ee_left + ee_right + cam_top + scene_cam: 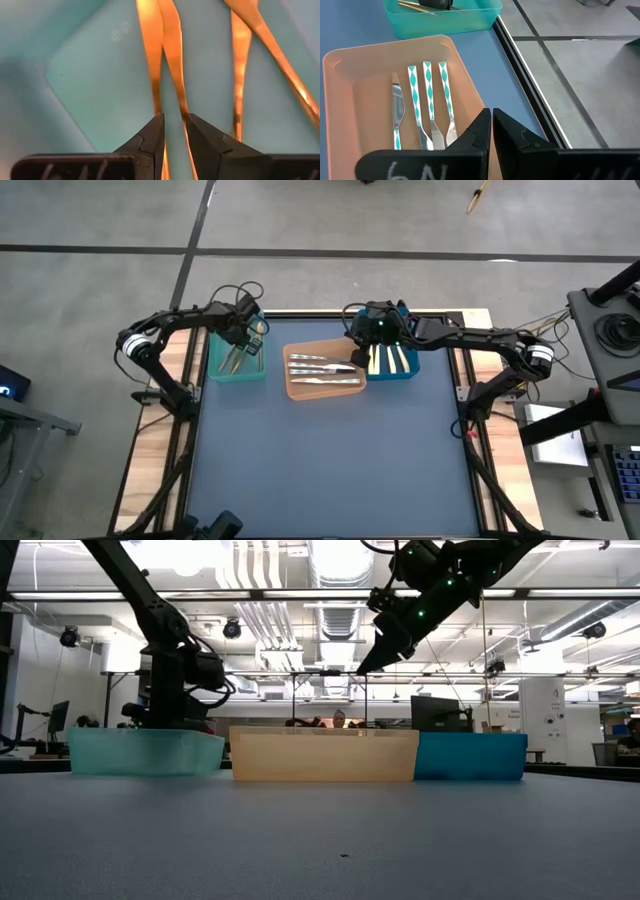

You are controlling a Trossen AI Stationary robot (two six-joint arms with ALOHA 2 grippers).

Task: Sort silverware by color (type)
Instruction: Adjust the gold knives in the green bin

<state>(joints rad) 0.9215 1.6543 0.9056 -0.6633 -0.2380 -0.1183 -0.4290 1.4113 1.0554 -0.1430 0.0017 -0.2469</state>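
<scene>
Silverware sits sorted in three bins in a row at the far side of the surface [330, 470]. From my station I see the gold pieces [170, 65] in the teal bin [236, 360], the silver pieces [322, 370] with patterned handles in the orange bin [322, 368], and the cream-handled pieces [392, 360] in the blue bin [392, 363]. Left end effector [174, 131] is low inside the teal bin, fingers slightly parted astride a gold handle, not clamping it. Right end effector [491, 127] hangs above the orange bin's edge, clenched on nothing.
</scene>
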